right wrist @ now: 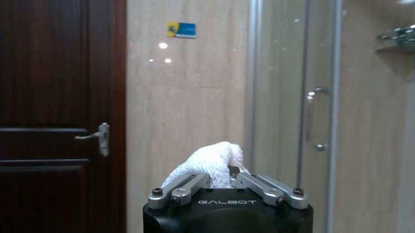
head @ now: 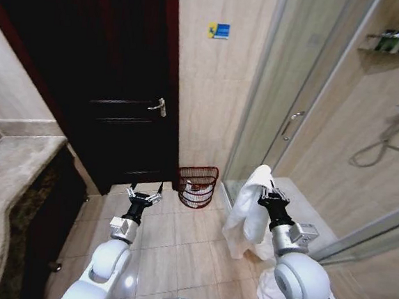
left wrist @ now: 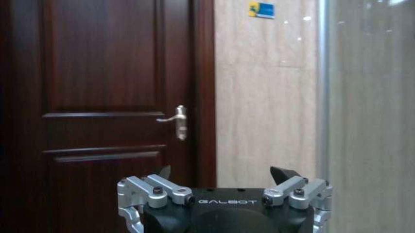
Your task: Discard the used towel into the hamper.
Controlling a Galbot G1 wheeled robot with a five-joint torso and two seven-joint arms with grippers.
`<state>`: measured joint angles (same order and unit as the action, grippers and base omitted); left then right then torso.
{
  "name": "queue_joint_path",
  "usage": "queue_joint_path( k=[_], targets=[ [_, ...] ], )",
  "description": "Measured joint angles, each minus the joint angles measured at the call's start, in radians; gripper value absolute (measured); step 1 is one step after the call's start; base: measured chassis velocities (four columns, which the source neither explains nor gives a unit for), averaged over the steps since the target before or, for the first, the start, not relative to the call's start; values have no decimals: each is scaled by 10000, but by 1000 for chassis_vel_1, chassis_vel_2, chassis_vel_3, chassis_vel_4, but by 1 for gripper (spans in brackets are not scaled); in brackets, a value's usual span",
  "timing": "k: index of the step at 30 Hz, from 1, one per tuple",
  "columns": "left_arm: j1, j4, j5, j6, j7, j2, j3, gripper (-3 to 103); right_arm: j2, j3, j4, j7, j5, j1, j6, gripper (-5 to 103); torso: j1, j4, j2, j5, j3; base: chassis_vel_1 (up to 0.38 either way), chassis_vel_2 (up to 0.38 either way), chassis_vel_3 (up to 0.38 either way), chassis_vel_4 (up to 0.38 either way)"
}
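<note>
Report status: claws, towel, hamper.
Right claw shut on white terry towel, held up by the shower door. Left claw open, empty. Reddish-brown wicker hamper ahead by the wall, floor between bare.

Towel (head: 246,209): top fold hidden in right gripper (head: 272,195). Hamper (head: 197,186): contents too small to identify. Shelf (head: 393,49): cut by right edge.

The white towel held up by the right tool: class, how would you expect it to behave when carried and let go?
Probably floppy: the towel hangs in loose folds below the right tool, which is shut on a bunched corner. It likely sways when carried. Being soft, it would likely slump rather than roll if released over the hamper, and trailing cloth might catch on the rim.
</note>
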<state>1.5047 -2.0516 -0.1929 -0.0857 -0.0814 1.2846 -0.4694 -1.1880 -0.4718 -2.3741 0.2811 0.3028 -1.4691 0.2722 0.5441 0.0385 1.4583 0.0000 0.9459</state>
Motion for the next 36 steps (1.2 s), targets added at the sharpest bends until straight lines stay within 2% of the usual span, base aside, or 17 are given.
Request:
queue_joint_path(
  k=[9,20,36],
  targets=[
    [-13,49,45,-135,-55,-50,-4,100,-105,5,46,-66,-53,54,37,5,0,-1,0,0,0,26,32,44,35],
    [-168,121,103,-104,-50,-93,111,100,-185,-71,318,-292,-17,212,-317,5,-2,-1,1,0,0,0,0,0,0],
    [-332,266,77,-111,-31,-111,119,100,-241,67,480,-355,-160,338,-336,5,3,-1,-1,0,1,-88,91,83,-93]
  ],
)
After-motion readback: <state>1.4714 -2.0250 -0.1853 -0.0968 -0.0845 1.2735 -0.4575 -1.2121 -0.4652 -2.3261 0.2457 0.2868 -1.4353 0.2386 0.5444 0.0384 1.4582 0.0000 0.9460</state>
